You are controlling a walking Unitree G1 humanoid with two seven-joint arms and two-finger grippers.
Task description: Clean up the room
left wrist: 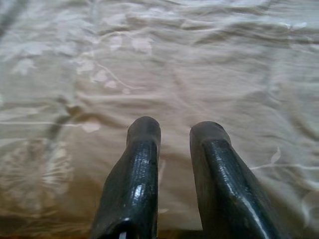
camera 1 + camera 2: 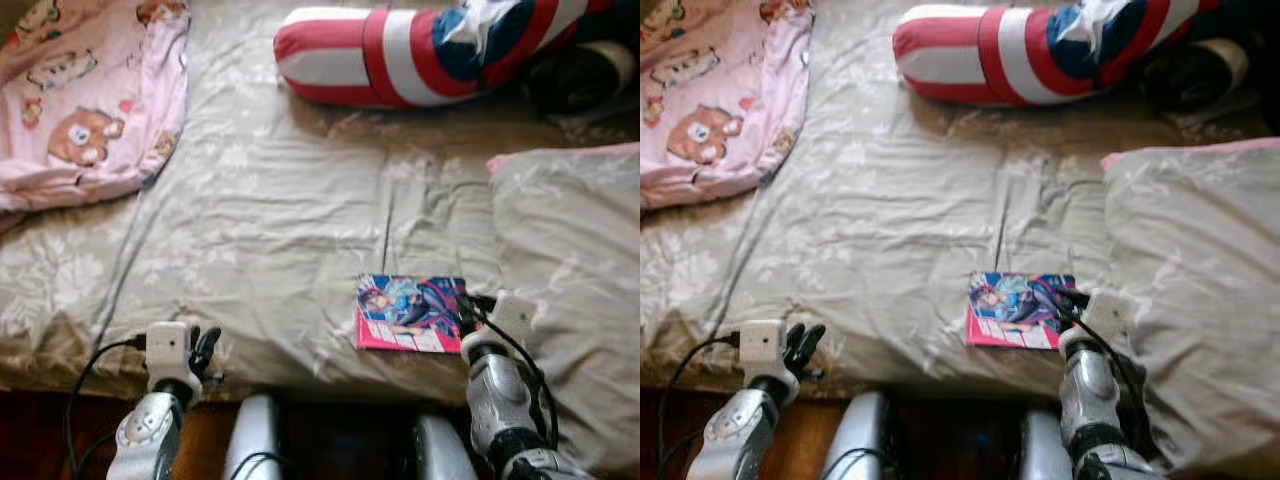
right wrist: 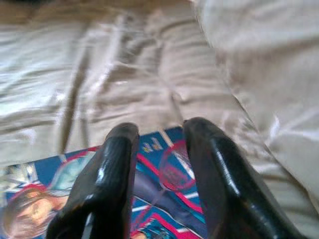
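A colourful comic book (image 2: 410,312) lies flat on the beige bed sheet (image 2: 280,200), close to the bed's front edge. My right gripper (image 2: 466,312) is at the book's right edge, open. In the right wrist view its black fingers (image 3: 117,164) hang over the book's cover (image 3: 164,174) with nothing clamped between them. My left gripper (image 2: 205,350) is held above the front left edge of the bed. It is open over bare sheet (image 1: 199,59), its fingertips (image 1: 144,129) a short way apart.
A pink blanket with bear prints (image 2: 90,100) is bunched at the back left. A red, white and blue striped bolster (image 2: 400,55) lies along the back. A beige folded blanket fills the right side, next to the book. Dark floor (image 2: 40,430) shows below the bed's edge.
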